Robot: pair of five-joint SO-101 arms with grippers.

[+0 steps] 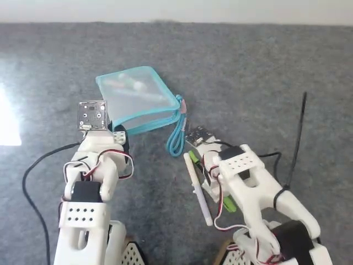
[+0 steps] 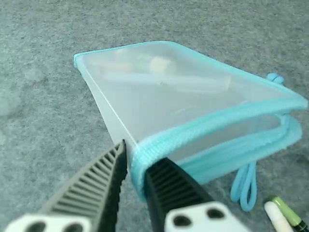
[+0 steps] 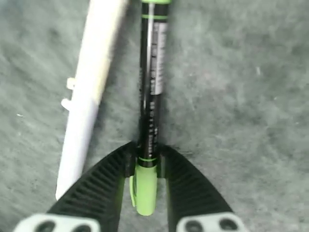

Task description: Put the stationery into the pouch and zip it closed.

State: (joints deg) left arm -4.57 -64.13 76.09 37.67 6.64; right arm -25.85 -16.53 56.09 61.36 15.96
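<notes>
Your left pincer [image 2: 136,157] is clamped on the pouch [image 2: 183,101], its two ribbed fingers pinching the teal zip edge at the corner nearest that arm. The pouch is translucent with teal trim and lies on the grey counter [image 1: 265,66] in front of the left arm. Through its wall you can make out pale stationery [image 2: 161,65] already inside, too blurred to tell piece by piece. Along the near edge the zip lips look parted toward the strap end. The teal strap [image 1: 176,138] loops out from that corner onto the counter, between the pouch and your right arm.

Your right pincer [image 3: 146,152] is closed around a black-and-green pen [image 3: 149,87], gripping it where the black barrel meets the green cap. You cannot tell whether the pen is resting on the counter or lifted off it. A white pen [image 3: 91,96] lies just beside it, nearly parallel and clear of the fingers. From above, both pens sit near the strap, the white one on the side toward the left arm, and the right arm covers most of the black-and-green one
</notes>
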